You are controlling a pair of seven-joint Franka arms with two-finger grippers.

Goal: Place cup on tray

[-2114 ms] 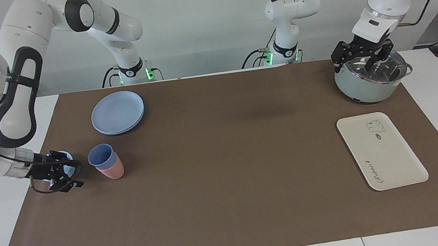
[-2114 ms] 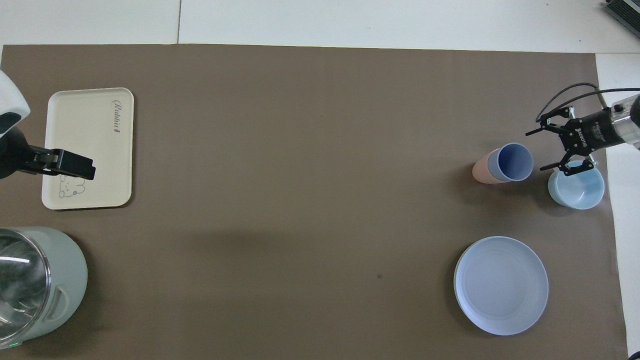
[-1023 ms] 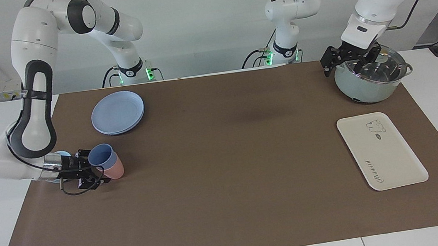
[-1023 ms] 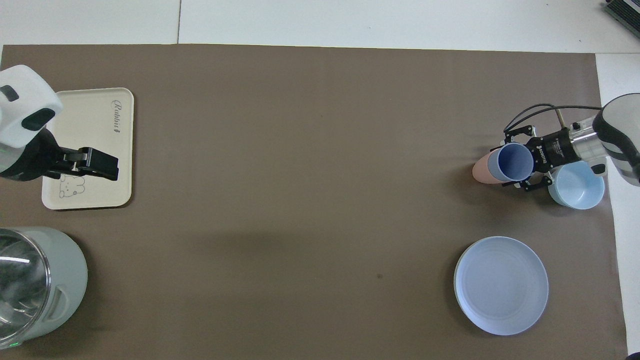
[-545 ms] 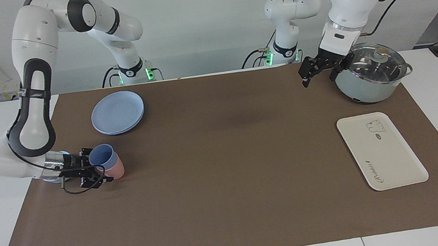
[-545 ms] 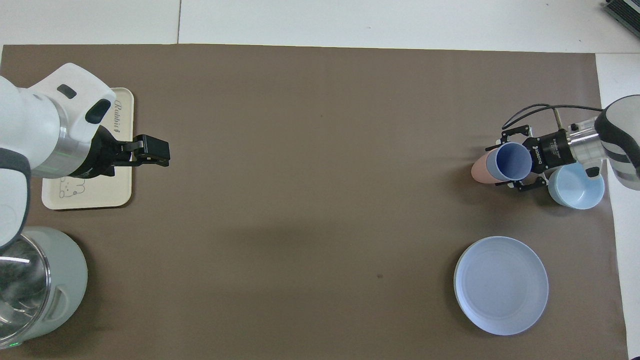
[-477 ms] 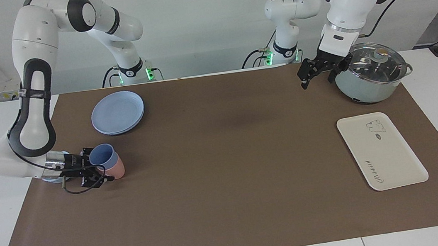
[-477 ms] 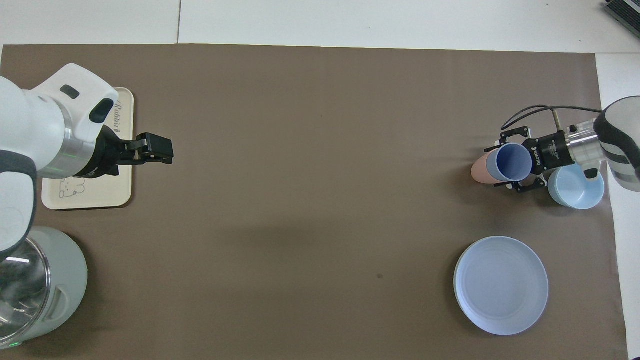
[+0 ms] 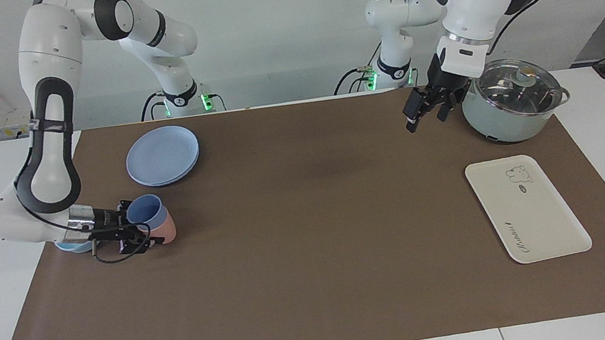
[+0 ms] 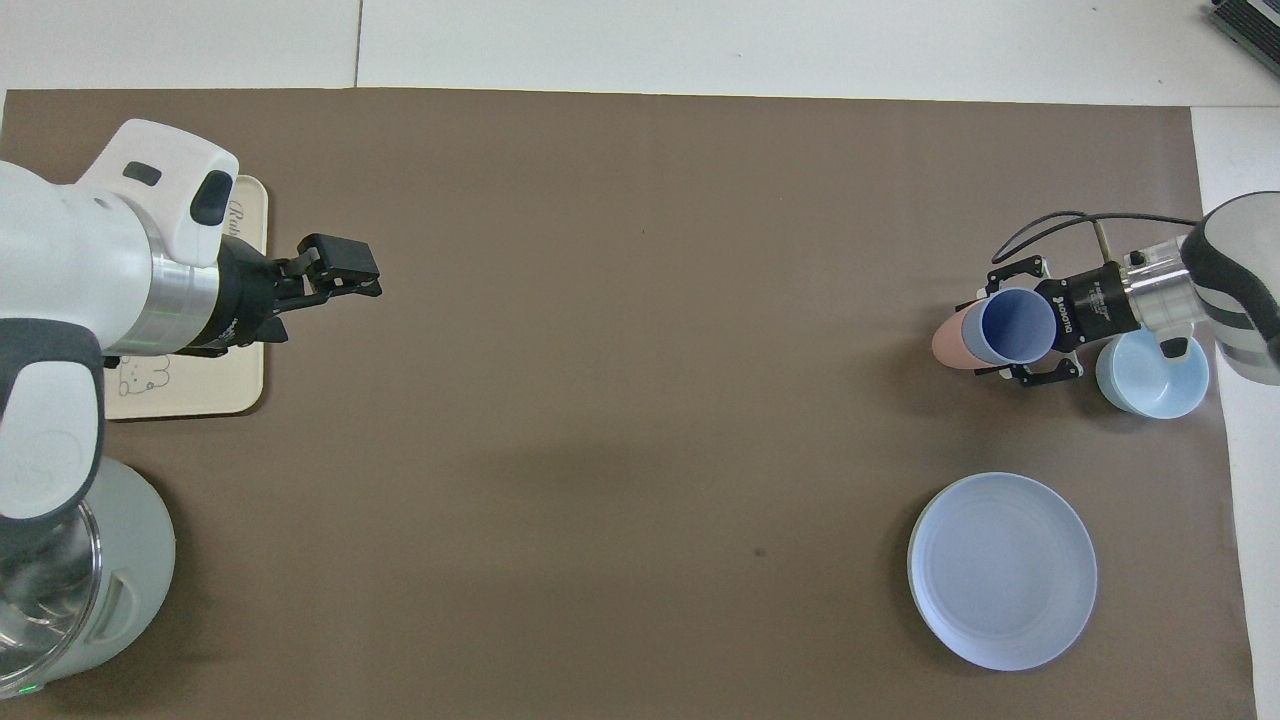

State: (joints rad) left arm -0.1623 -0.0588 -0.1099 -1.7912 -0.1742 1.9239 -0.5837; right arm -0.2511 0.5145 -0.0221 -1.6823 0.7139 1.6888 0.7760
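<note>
The periwinkle-blue cup (image 9: 145, 211) (image 10: 1010, 325) sits nested in a pink cup (image 9: 169, 230) (image 10: 944, 346) on the brown mat at the right arm's end. My right gripper (image 9: 143, 225) (image 10: 1004, 326) reaches in low from the side and has closed on the cups, with one finger on each side of the blue cup. The cream tray (image 9: 527, 210) (image 10: 190, 392) lies flat at the left arm's end, partly covered by the left arm in the overhead view. My left gripper (image 9: 426, 114) (image 10: 345, 270) is open and empty, up in the air over the mat beside the tray.
A light-blue bowl (image 10: 1152, 378) stands right beside the cups at the mat's edge, under the right wrist. Stacked blue plates (image 9: 163, 155) (image 10: 1002, 570) lie nearer to the robots than the cups. A lidded green pot (image 9: 511, 104) (image 10: 60, 590) stands nearer to the robots than the tray.
My right gripper slid in around the stacked cups and nudged them slightly toward the middle. My left gripper moved out over the mat, away from the tray.
</note>
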